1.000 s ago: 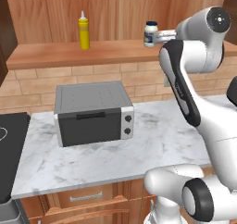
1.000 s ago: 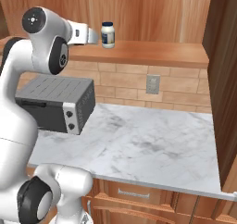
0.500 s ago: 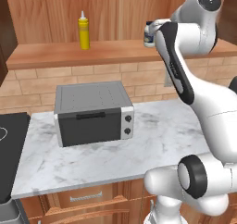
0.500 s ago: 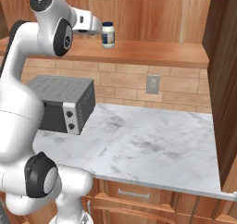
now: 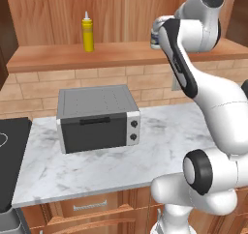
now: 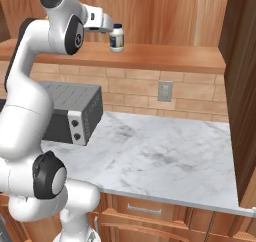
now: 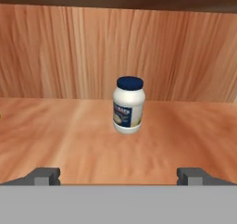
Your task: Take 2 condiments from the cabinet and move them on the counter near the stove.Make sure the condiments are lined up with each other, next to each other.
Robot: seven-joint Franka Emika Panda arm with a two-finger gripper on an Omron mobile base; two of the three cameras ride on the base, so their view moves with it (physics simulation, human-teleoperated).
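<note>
A short white jar with a dark blue lid (image 7: 128, 105) stands upright on the cabinet's shelf board (image 7: 69, 135), straight ahead of my gripper (image 7: 119, 176). The gripper is open and the jar stands beyond its fingertips (image 7: 44, 176), not between them. From the right base, the gripper (image 6: 106, 29) hovers just left of the jar (image 6: 117, 38), above the shelf (image 6: 170, 57). The tall yellow squeeze bottle (image 5: 87, 32) stands upright further left on the same shelf (image 5: 58, 58). Below lies the white marble counter (image 5: 164, 131), with the black stove (image 5: 9, 151) at its left end.
A grey toaster oven (image 5: 97, 118) sits on the counter under the shelf, between the stove and my arm. A wall outlet (image 6: 165, 91) is set in the brick backsplash. A dark wooden panel (image 6: 245, 86) bounds the counter on the right.
My arm has lifted its elbow and carried the hand a little closer to the jar. The jaws stay open; jar and bottle have not moved.
</note>
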